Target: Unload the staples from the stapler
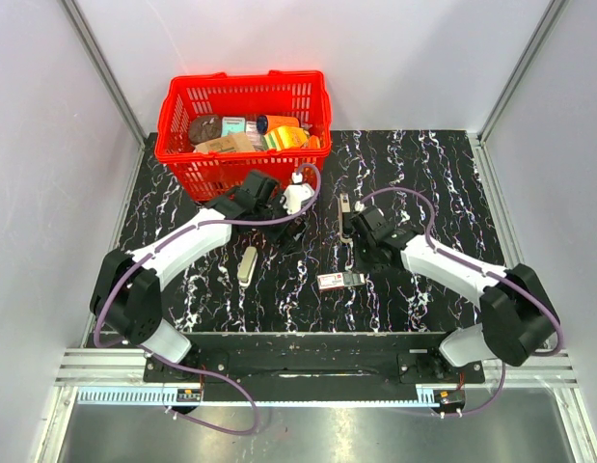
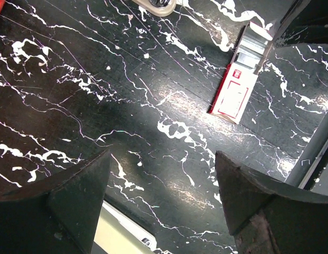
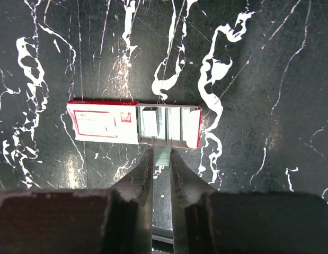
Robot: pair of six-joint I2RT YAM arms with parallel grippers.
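The stapler is a slim silver-grey bar lying on the black marbled table, just behind my right gripper. In the right wrist view my right gripper is shut on a short shiny strip of staples. It holds the strip at the edge of the open end of the small red-and-white box. My left gripper is open and empty above bare table. Its fingers stand wide apart in the left wrist view. One end of the stapler shows at the top edge of the left wrist view.
A red basket full of goods stands at the back left. A beige oblong block lies left of centre and shows at the bottom of the left wrist view. The red-and-white box lies at centre and shows in the left wrist view.
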